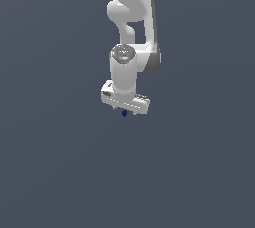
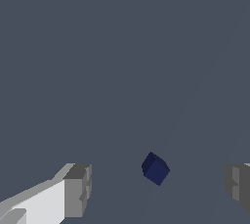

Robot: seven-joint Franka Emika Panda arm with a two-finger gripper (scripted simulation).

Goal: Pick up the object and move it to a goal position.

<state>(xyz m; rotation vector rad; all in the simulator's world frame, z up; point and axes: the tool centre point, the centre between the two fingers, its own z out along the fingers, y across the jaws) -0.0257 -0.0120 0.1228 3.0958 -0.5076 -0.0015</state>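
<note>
The object is a tiny dark navy-blue piece (image 1: pixel 124 113) just below the white gripper (image 1: pixel 125 110) in the exterior view. In the wrist view it is a small navy block (image 2: pixel 156 168) lying between the two grey fingertips (image 2: pixel 78 189), about midway across the gap and touching neither. The jaws stand wide apart, so the gripper (image 2: pixel 158 186) is open and holds nothing. The arm hangs straight down over the object.
A plain dark grey-blue surface (image 1: pixel 60 162) fills both views. The white arm's links (image 1: pixel 132 13) rise above the gripper. Nothing else shows.
</note>
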